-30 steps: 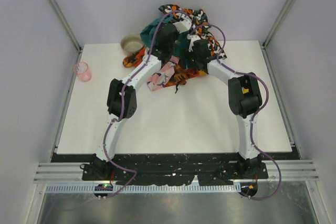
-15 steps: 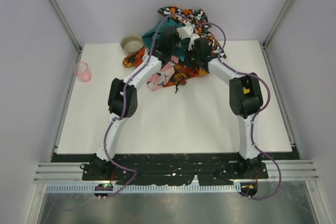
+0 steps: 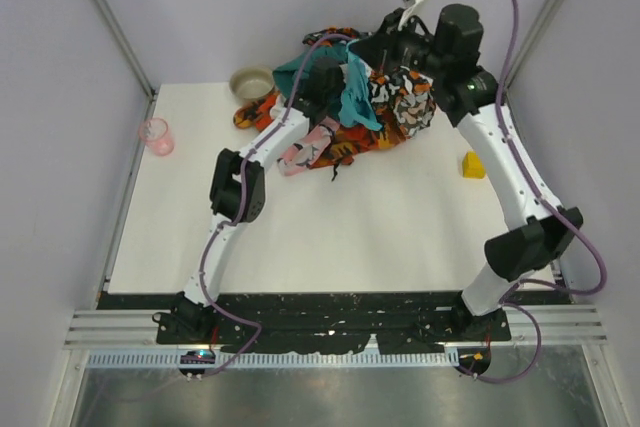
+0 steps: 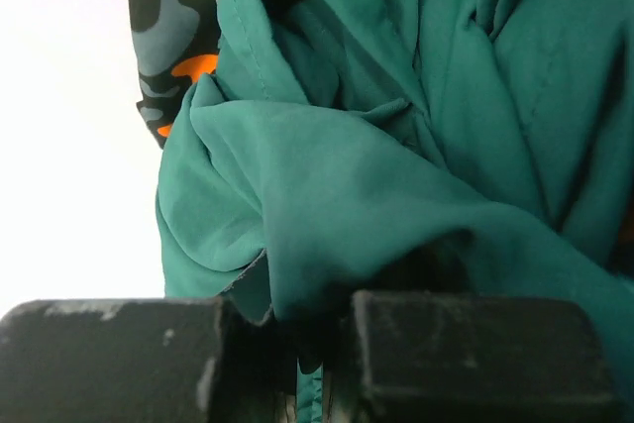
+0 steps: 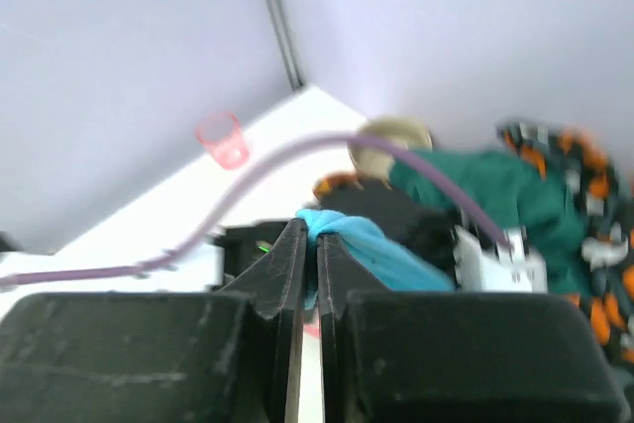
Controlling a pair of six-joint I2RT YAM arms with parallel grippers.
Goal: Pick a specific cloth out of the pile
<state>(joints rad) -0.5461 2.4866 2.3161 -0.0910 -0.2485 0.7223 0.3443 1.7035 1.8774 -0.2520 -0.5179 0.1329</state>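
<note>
Right wrist view, right gripper clamped on turquoise cloth, hanging over pile, left gripper against dark teal cloth, grip unclear

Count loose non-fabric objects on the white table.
3: round beige bowl left of the fabric pile, translucent pink cup at left edge, yellow block right. Pile may hide more.

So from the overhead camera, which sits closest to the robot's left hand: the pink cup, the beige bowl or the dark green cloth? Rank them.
1. Dark green cloth, pinched in the left hand.
2. Beige bowl, just left of it at the back.
3. Pink cup, far off by the left edge.
</note>
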